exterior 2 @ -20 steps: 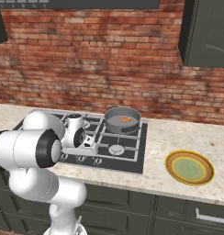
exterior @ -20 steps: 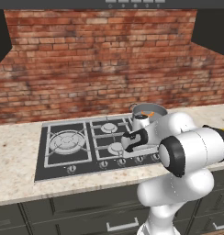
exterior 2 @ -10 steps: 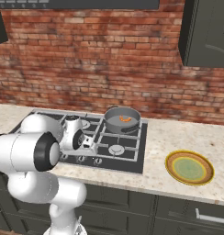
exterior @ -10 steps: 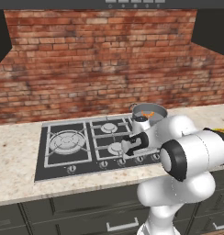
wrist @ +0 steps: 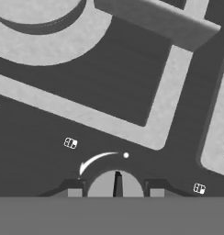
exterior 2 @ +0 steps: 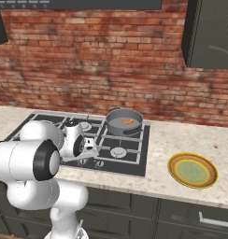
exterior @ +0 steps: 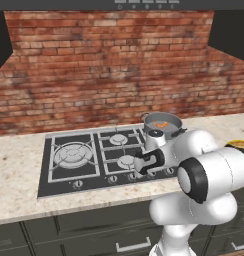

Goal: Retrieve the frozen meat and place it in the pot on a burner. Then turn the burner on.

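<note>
One step remains: with the frozen meat (exterior 2: 127,121) lying in the pot (exterior 2: 114,125) on the back burner, the tool (wrist: 116,189) has dropped onto a knob (wrist: 115,183), fingers straddling it, grip unclear.

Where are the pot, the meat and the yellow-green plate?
pot (exterior 2: 117,115), right base view, on its grey back wall.
meat (exterior 2: 127,121), right base view, on the orange chunk inside the pot.
plate (exterior 2: 193,170), right base view, on its middle.

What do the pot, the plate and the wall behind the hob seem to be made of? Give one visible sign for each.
Pot: probably metal, from its dull grey sheen. Plate: possibly glazed ceramic, from its smooth yellow-green rings. Wall: brick, from its red blocks with pale mortar lines.
</note>
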